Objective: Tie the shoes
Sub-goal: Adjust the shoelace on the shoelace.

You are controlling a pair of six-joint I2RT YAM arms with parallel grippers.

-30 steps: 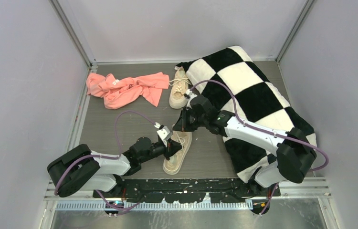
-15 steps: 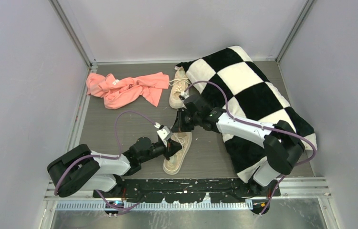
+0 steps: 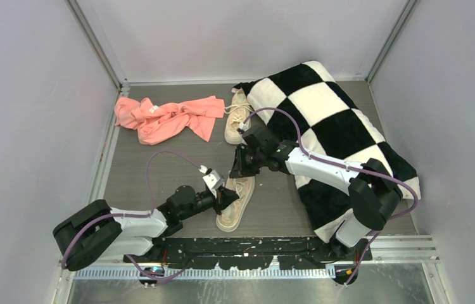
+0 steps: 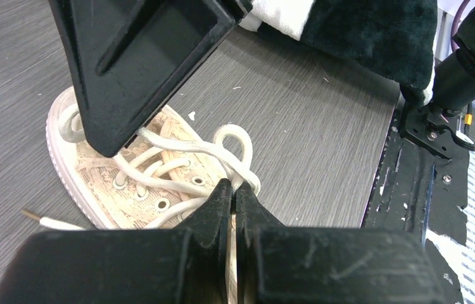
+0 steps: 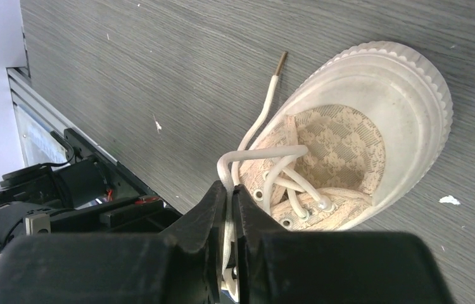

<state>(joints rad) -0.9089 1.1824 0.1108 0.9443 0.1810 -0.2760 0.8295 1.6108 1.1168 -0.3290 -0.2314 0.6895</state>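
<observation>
Near the table's (image 3: 159,171) front edge, left hand (image 4: 233,190) is pinching the near shoe's (image 3: 234,209) lace (image 4: 178,149) and has barely moved since a second ago. Right hand (image 5: 230,190), narrow around the same lace, is loosening. Knot probably being cinched. Far shoe (image 3: 237,117) is waiting beside pillow (image 3: 323,107).

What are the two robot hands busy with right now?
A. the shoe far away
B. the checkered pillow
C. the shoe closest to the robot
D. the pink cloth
C: the left gripper and the right gripper both have their fingertips at the laces of the near shoe.
</observation>
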